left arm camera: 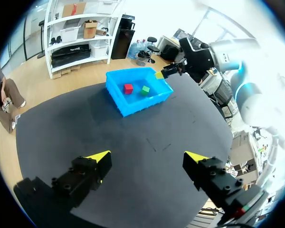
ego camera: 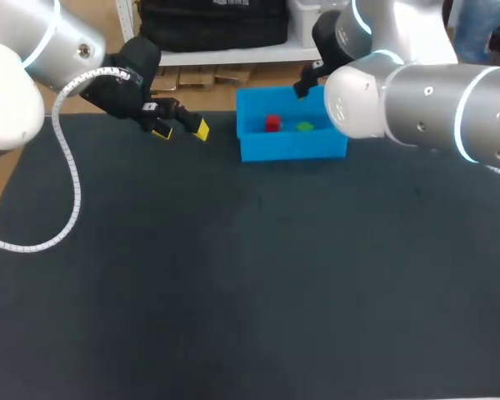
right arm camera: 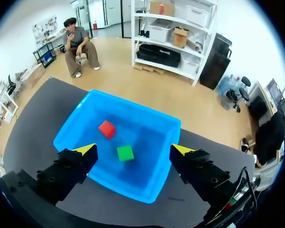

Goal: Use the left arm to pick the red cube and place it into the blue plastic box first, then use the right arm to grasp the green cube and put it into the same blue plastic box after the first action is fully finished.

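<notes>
The blue plastic box point(ego camera: 248, 148) stands at the table's far middle, holding the red cube point(ego camera: 272, 123) and the green cube point(ego camera: 304, 127) side by side. My right gripper point(right arm camera: 134, 150) hangs open above the box point(right arm camera: 76, 126), with the green cube point(right arm camera: 125, 153) below and between its fingers and the red cube point(right arm camera: 107, 129) just beyond. In the head view only one dark finger of the right gripper point(ego camera: 305, 86) shows, behind the arm. My left gripper point(ego camera: 181, 130) is open and empty, left of the box; from it the box point(left arm camera: 116, 92), red cube point(left arm camera: 128, 88) and green cube point(left arm camera: 145, 89) lie far ahead.
A white spiral cable point(ego camera: 67, 200) trails from my left arm over the table's left side. My right arm's big elbow point(ego camera: 417, 104) hangs over the far right of the table, partly hiding the box's right end.
</notes>
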`<state>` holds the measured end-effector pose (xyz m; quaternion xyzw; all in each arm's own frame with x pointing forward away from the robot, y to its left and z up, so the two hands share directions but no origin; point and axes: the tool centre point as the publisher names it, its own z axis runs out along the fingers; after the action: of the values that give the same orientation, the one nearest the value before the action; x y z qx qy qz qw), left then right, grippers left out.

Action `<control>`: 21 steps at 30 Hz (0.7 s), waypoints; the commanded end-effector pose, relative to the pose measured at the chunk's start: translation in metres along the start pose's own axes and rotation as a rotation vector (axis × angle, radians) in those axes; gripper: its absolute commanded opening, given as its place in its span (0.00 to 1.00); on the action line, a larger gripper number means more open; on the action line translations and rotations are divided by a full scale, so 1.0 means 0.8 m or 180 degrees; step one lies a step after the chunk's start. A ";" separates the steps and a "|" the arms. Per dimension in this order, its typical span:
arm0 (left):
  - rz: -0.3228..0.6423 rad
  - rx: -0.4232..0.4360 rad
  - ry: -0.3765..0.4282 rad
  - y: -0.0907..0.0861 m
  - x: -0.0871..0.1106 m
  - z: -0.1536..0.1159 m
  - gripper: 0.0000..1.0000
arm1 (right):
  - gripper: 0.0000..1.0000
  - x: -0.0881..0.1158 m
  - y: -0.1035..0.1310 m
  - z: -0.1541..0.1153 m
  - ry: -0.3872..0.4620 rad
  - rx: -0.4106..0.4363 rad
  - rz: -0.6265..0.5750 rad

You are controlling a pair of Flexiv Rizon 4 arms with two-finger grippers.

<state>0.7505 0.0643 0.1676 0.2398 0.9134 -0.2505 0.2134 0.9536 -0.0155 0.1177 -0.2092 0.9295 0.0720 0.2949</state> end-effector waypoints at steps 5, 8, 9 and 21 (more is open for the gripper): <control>0.0006 0.0012 -0.0015 0.001 0.002 0.000 1.00 | 1.00 0.028 -0.001 -0.054 -0.0218 0.0044 0.0026; 0.0006 0.0012 -0.0015 0.001 0.002 0.000 1.00 | 1.00 0.031 -0.001 -0.069 -0.0296 0.0036 0.0035; 0.0006 0.0012 -0.0015 0.001 0.002 0.000 1.00 | 1.00 0.033 -0.001 -0.074 -0.0321 0.0030 0.0040; 0.0006 0.0012 -0.0015 0.001 0.002 0.000 1.00 | 1.00 0.047 0.005 -0.114 -0.0464 -0.0073 0.0069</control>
<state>0.7505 0.0643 0.1676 0.2398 0.9134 -0.2505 0.2134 0.9027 -0.0363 0.1586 -0.2000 0.9176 0.0966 0.3297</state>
